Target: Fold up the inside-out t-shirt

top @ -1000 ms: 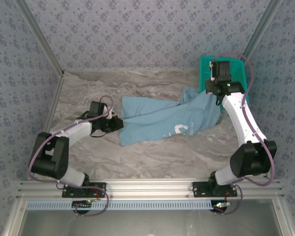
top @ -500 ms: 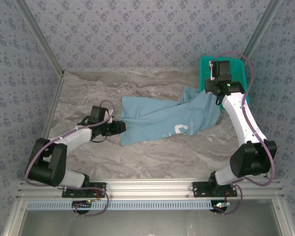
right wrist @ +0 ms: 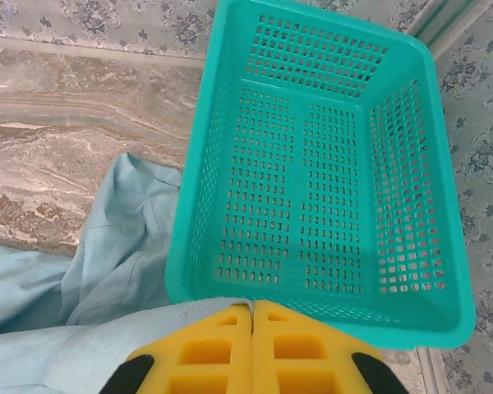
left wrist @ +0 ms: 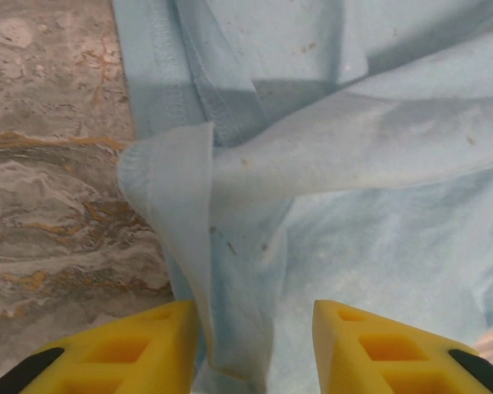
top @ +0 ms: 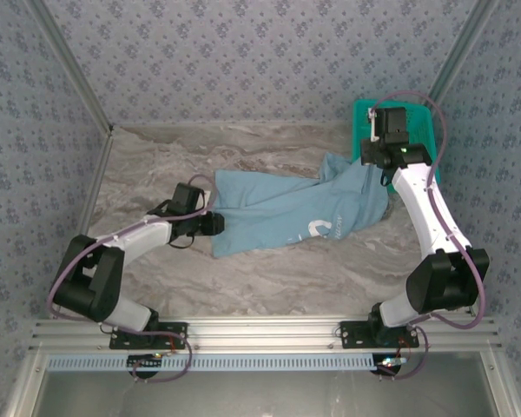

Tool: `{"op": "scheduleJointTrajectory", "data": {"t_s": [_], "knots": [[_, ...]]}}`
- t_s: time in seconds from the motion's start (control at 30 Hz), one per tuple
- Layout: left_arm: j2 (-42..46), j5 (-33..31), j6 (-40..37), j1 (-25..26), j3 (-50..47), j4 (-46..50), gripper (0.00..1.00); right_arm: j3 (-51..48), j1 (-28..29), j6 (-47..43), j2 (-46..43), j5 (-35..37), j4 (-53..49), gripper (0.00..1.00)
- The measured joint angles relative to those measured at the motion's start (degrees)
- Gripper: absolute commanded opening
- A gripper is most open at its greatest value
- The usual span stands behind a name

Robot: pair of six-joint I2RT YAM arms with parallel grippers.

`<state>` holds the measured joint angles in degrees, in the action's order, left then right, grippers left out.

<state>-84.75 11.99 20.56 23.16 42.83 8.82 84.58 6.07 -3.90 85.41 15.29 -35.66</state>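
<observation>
Inside-out t-shirt (top: 278, 208): soft, rumpled, light-blue

Blue-grey floral wallpaper walls (top: 243, 52); grey marbled tabletop (top: 269, 269); aluminium front rail (top: 269, 330).

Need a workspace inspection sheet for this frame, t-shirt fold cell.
Surface: marbled table, no spills seen.
Job's things: t-shirt lies crumpled mid-table, not yet folded.
Clutter: teal basket at the far right, empty, beside the shirt.
Grippers: left gripper open, astride a raised shirt fold; right gripper shut at the shirt's edge by the basket.
Cables: purple cables loop along both arms, no snag seen.
Surroundings: patterned walls, metal rail at the near edge.
</observation>
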Motion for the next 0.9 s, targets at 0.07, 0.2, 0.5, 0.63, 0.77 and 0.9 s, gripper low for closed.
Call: {"op": "scheduleJointTrajectory", "data": {"t_s": [0.07,0.2,0.5,0.63,0.77,0.9], "knots": [[-0.81,-0.68,-0.22,0.00,0.11,0.04,0.32,0.00,0.00,0.00,0.00,-0.13,0.02,0.00],[-1.44,-1.11,-0.44,0.00,0.28,0.11,0.25,0.00,0.00,0.00,0.00,-0.15,0.02,0.00],[-1.44,-1.55,-0.44,0.00,0.76,0.09,0.25,0.00,0.00,0.00,0.00,-0.15,0.02,0.00],[-1.60,-1.51,-0.46,0.00,0.92,0.04,0.16,0.00,0.00,0.00,0.00,-0.15,0.02,0.00],[-1.73,-1.53,-0.37,0.00,1.51,-0.02,0.04,0.00,0.02,0.00,-0.02,-0.13,0.02,0.00],[0.04,-2.16,0.11,-0.13,2.69,1.90,0.00,-0.24,0.02,0.44,-1.46,-0.70,-0.22,0.00]]}}
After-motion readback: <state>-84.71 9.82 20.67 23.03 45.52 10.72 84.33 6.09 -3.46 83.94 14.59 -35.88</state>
